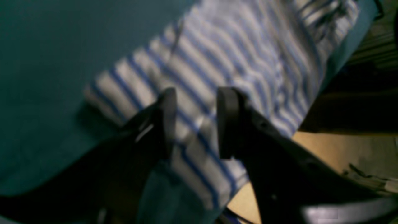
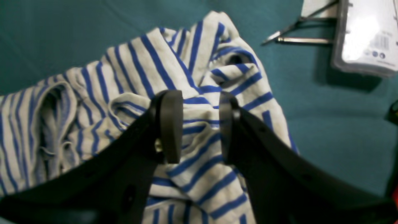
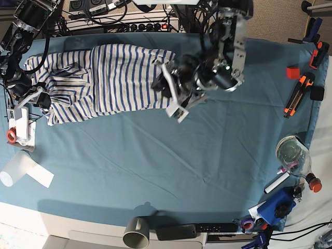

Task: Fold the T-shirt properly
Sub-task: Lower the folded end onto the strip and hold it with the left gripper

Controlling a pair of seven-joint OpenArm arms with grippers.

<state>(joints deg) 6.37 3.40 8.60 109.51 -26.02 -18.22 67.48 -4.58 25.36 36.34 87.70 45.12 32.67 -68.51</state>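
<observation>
The T-shirt point(image 3: 111, 78), white with blue stripes, lies rumpled and roughly spread at the back left of the teal table cloth point(image 3: 181, 166). My left gripper point(image 3: 167, 87) is at the shirt's right end. In the left wrist view, my left gripper point(image 1: 198, 123) is empty, with the striped cloth point(image 1: 242, 53) lying on the table below its jaws. My right gripper point(image 3: 39, 98) is at the shirt's left end. In the right wrist view, my right gripper point(image 2: 199, 124) is empty above the shirt point(image 2: 133, 74).
A white device point(image 3: 18, 124) with a red ring point(image 3: 11, 136) lies just left of the shirt, seen with metal tweezers point(image 2: 298, 34) in the right wrist view. A paper roll point(image 3: 21, 171), grey cup point(image 3: 136, 233), remote point(image 3: 197, 229), orange tools point(image 3: 301, 93) and jar point(image 3: 294, 151) line the edges.
</observation>
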